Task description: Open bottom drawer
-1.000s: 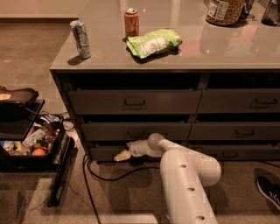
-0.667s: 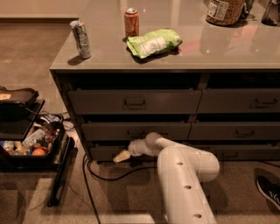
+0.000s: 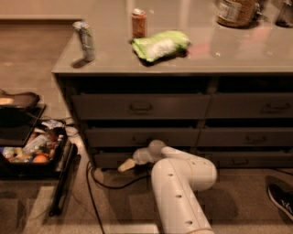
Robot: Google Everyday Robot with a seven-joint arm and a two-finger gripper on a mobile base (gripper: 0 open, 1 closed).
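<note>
White rounded arm (image 3: pixel 183 192), small dark dots; cream end effector (image 3: pixel 126 165) at bottom drawer (image 3: pixel 107 159).

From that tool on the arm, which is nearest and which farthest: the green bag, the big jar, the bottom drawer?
The tool is down low, in front of the bottom drawer.
1. bottom drawer, right at the tool.
2. green bag, on the countertop above.
3. jar, at the countertop's back right.

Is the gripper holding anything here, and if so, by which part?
It cannot be told. The gripper sits low at the front of the bottom drawer, near the floor; the drawer's handle is out of sight, so no hold shows.
</note>
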